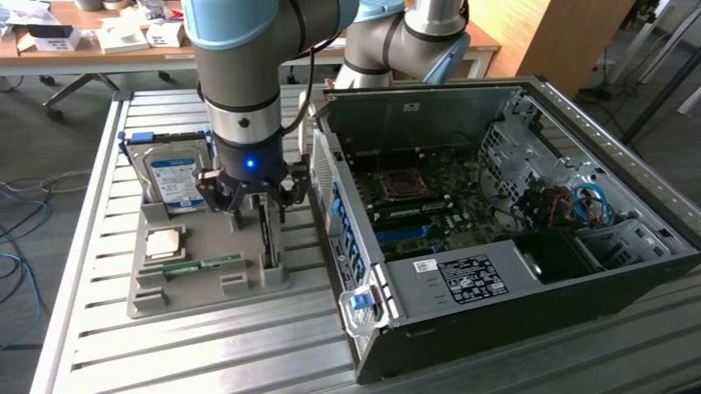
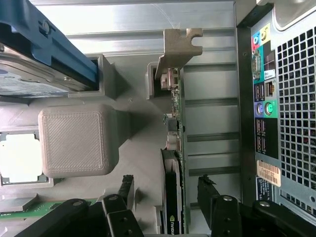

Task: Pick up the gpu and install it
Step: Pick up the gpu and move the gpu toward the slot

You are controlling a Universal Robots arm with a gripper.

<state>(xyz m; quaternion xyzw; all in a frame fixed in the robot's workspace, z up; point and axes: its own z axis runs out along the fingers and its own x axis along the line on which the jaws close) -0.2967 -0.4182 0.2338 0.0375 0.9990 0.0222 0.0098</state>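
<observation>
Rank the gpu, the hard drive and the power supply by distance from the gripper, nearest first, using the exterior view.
1. gpu: standing in the tray, between the fingers of the open gripper.
2. hard drive: upright in the tray, toward the exterior view's left.
3. power supply: inside the computer case, toward the exterior view's right.
</observation>
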